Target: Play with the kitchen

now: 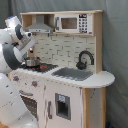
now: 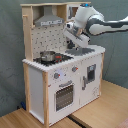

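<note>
Kitchen (image 2: 60, 85), white and light wood, stands on wooden tabletops (image 2: 100, 112) before a grey curtain (image 1: 116, 50), a small metal pot (image 2: 48, 55) on its stovetop, while the gripper (image 2: 71, 41), finger state unclear, hovers above the counter.

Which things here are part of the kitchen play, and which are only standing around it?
Part of the job:
- kitchen
- stovetop
- small pot
- sink
- faucet
- gripper

Only around:
- grey curtain
- wooden tabletops
</note>
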`<state>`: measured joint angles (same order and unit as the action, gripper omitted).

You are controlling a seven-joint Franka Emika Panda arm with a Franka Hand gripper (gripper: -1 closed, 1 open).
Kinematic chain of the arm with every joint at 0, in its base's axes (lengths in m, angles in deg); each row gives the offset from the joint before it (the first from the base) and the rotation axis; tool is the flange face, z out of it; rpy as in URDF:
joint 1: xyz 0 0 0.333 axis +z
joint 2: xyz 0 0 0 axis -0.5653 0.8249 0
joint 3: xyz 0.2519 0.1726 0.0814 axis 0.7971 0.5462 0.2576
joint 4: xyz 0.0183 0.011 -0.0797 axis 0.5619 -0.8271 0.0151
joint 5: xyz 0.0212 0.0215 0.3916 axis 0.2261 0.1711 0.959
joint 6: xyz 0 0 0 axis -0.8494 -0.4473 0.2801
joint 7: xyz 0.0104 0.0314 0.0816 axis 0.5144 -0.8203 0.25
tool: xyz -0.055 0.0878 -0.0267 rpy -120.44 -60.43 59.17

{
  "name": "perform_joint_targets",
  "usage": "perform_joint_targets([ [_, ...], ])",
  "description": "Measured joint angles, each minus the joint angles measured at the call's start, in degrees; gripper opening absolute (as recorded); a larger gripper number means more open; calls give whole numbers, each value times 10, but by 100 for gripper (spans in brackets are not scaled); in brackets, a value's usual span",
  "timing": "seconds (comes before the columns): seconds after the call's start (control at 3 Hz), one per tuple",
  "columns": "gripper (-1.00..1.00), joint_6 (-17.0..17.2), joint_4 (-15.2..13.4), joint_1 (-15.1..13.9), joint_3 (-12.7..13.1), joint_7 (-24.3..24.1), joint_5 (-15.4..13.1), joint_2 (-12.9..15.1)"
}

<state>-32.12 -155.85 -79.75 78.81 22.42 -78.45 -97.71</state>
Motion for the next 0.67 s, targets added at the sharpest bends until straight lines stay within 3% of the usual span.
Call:
perform_joint_targets([
  [0.67,100,30,25,-86,95,-2,0,21],
])
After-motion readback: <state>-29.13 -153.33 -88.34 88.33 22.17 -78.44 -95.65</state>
